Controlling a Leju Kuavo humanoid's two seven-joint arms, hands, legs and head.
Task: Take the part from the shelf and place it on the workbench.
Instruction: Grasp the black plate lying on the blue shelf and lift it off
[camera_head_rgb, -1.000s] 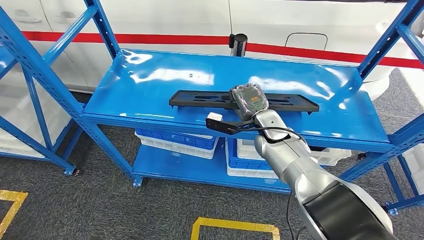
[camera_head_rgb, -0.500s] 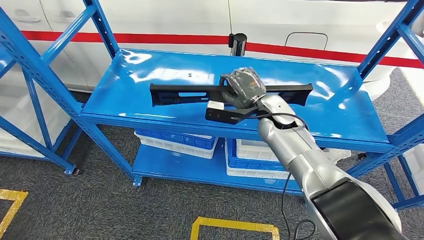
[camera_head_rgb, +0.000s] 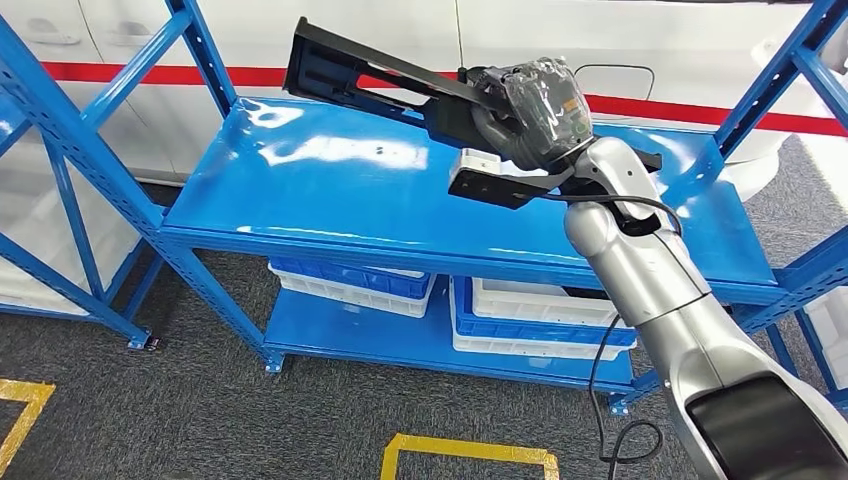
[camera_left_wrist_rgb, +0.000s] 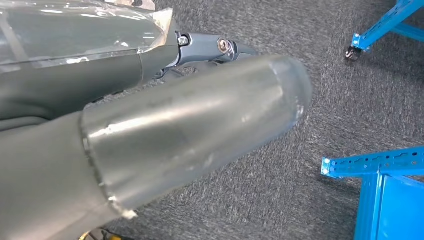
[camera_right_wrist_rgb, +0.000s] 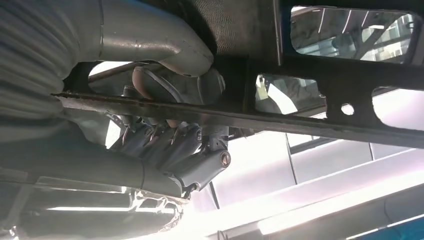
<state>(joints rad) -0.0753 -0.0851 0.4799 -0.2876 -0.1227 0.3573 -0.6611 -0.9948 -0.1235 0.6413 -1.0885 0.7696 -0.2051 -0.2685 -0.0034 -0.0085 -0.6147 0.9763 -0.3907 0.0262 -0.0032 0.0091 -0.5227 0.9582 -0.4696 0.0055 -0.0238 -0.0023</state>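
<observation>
The part (camera_head_rgb: 350, 65) is a long black plastic frame with slots. My right hand (camera_head_rgb: 530, 105), wrapped in clear film, grips it near its middle and holds it in the air above the blue shelf top (camera_head_rgb: 330, 190). The part is tilted, its left end high and its right end (camera_head_rgb: 648, 160) low near the shelf's back edge. In the right wrist view the thumb and fingers (camera_right_wrist_rgb: 170, 145) close around a bar of the part (camera_right_wrist_rgb: 320, 70). My left hand (camera_left_wrist_rgb: 190, 125) hangs over grey carpet with nothing in it.
Blue uprights and braces (camera_head_rgb: 60, 140) stand at both ends of the shelf. Blue and white bins (camera_head_rgb: 350, 285) sit on the lower level. A black post (camera_head_rgb: 478, 85) stands behind the shelf before a white vehicle, with a red barrier belt. Yellow floor marks (camera_head_rgb: 470, 455) lie in front.
My right hand closed on the part lying on the shelf, then raised it clear of the shelf top; its left end swung up high.
</observation>
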